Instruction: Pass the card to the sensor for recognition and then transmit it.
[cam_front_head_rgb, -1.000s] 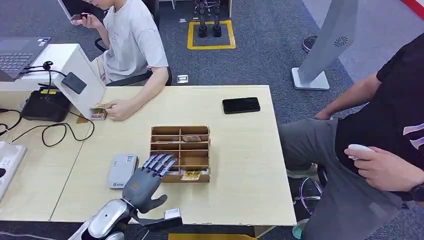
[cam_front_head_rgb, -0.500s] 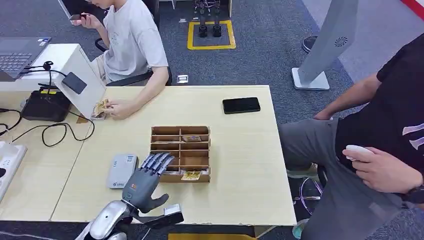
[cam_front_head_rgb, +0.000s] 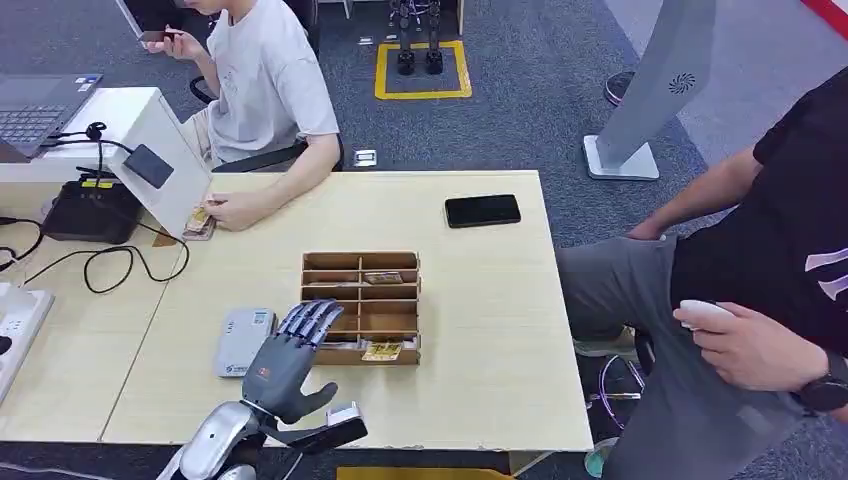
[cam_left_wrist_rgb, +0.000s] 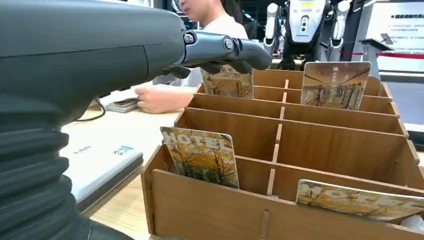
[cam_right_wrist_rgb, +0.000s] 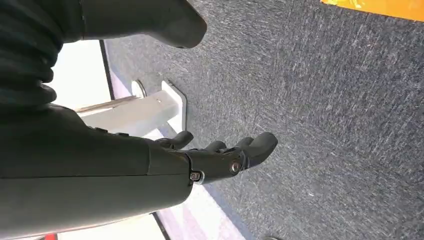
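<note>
Light wooden table (cam_front_head_rgb: 480, 300) on a grey carpeted floor (cam_front_head_rgb: 520, 120), with a yellow-bordered square (cam_front_head_rgb: 422, 70) marked on the carpet beyond the far edge and a grey stand (cam_front_head_rgb: 650, 90) with a flat white foot off to the right. One white partition box (cam_front_head_rgb: 150, 130) at the far left corner, a laptop (cam_front_head_rgb: 35, 105) on top, a black device (cam_front_head_rgb: 90, 210) and looping cables (cam_front_head_rgb: 110, 265) beside it.

Two people: one seated behind the table (cam_front_head_rgb: 265, 80), a hand resting on a small stack of cards (cam_front_head_rgb: 198, 222) near the partition; one seated at the right (cam_front_head_rgb: 770, 250), holding a small white object (cam_front_head_rgb: 700, 313).

One brown wooden organizer (cam_front_head_rgb: 362, 305) mid-table, divided into compartments. Four cards in it, counted from the left wrist view: one "HOTEL" card (cam_left_wrist_rgb: 202, 156) leaning upright in the nearest left slot, one lying tilted in the nearest right slot (cam_left_wrist_rgb: 355, 200), two standing in the far rows (cam_left_wrist_rgb: 336, 85) (cam_left_wrist_rgb: 227, 82).

One grey-white sensor (cam_front_head_rgb: 243, 341) flat on the table, just left of the organizer. One black phone (cam_front_head_rgb: 483, 210) near the far right edge.

Left hand (cam_front_head_rgb: 290, 355) hovering over the organizer's near-left corner, fingers (cam_front_head_rgb: 312, 320) extended and apart, holding nothing. Right hand (cam_right_wrist_rgb: 220, 155) hanging over the carpet, fingers loosely spread, empty.
</note>
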